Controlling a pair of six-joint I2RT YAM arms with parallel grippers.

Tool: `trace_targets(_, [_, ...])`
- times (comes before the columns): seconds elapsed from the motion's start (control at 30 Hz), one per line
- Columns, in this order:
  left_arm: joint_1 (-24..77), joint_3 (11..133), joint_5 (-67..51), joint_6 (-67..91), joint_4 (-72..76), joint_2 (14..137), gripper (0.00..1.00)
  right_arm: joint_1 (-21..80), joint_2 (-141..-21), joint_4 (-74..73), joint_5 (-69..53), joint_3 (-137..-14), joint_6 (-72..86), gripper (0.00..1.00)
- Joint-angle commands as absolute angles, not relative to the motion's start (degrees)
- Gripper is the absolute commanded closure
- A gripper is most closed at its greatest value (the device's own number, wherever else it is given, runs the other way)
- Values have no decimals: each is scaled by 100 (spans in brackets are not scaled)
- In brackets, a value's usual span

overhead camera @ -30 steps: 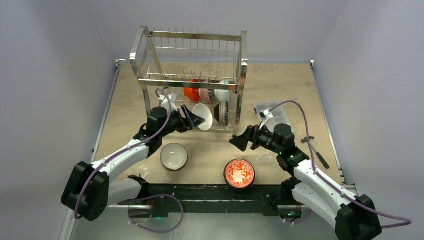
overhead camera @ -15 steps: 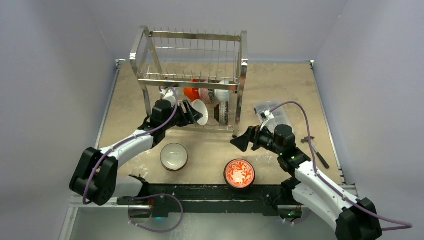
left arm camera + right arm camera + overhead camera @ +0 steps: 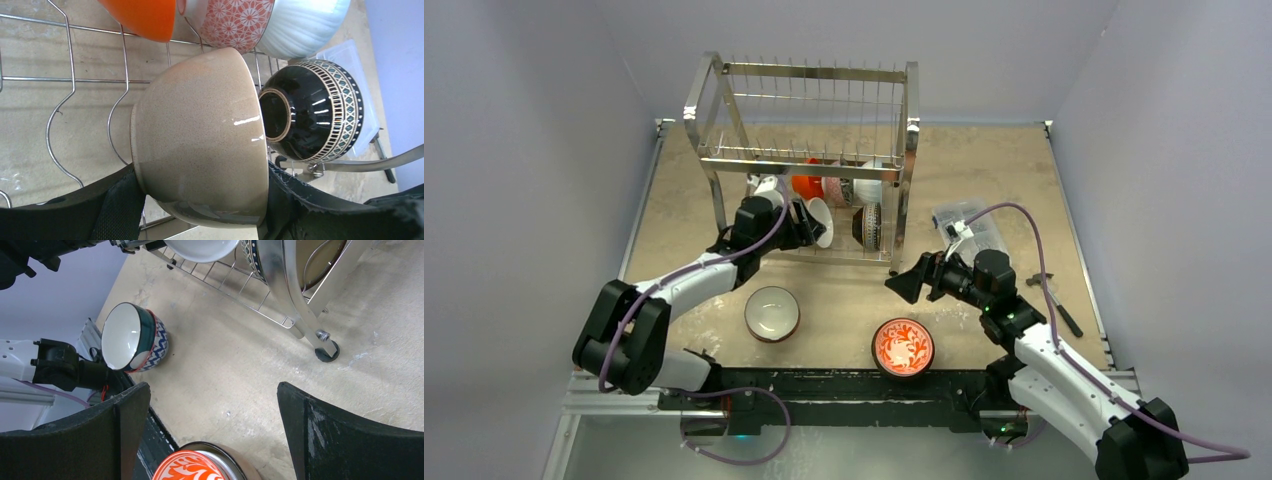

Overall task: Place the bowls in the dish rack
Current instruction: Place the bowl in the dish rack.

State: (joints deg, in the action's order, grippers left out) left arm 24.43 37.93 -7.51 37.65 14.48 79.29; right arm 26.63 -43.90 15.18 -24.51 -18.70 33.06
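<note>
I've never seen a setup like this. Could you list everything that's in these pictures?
dish rack: one, shiny steel wire, far middle of table
orange bowl: one, in rack
floral bowl: one, red-and-white, in rack
white bowl: one, in rack
black patterned bowl: one, in rack
tan bowl: one, held at the rack
blue patterned bowl: one, on table, front left
red-and-white bowl: one, on table, front middle
clear plastic box: one, right of rack
tool: one, dark, right edge
table: one, beige
left gripper: black, gripping tan bowl
right gripper: black, open, empty
</note>
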Motion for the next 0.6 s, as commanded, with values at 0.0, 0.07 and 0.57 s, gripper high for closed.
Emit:
trace_targets(0.0, [2454, 4159, -609, 3482, 2031, 7939, 100, 2683, -4413, 1628, -2351, -2007, 3255, 1])
trace_targets(0.07, [2504, 4212, -523, 3393, 1988, 8001, 100, 2681, -4446, 1617, -2364, -2021, 3239, 1])
trace_targets(0.57, [3350, 4739, 963, 2557, 1069, 8260, 100, 2682, -4513, 1626, -2338, -2065, 3237, 1])
